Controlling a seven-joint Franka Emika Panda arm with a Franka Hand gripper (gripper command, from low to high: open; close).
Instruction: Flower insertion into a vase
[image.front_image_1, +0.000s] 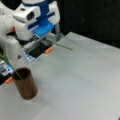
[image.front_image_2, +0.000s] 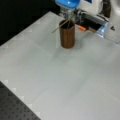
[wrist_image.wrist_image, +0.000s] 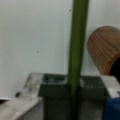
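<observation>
The hand (image.front_image_1: 53, 37) sits at about eleven o'clock in a front view, high over the far edge of the worktop (image.front_image_1: 82, 82), its fingers clamped on a thin green flower stem (image.front_image_1: 62, 46) that sticks out toward three o'clock above the surface. In the wrist view the stem (wrist_image.wrist_image: 77, 50) runs straight up from between the dark finger pads (wrist_image.wrist_image: 57, 85), with the vase (wrist_image.wrist_image: 106, 50) at two o'clock, apart from it. The vase (image.front_image_1: 25, 83), brown and wood-grained, stands upright on the worktop at eight o'clock in a front view, and a second green stem (image.front_image_1: 7, 61) leans out of its mouth. In a front view the vase (image.front_image_2: 67, 35) stands at twelve o'clock, just in front of the hand (image.front_image_2: 68, 11). An orange tab (image.front_image_1: 48, 50) and a dark tray lie beside the robot's white base (image.front_image_1: 11, 47). The worktop is pale grey; the background is black.
</observation>
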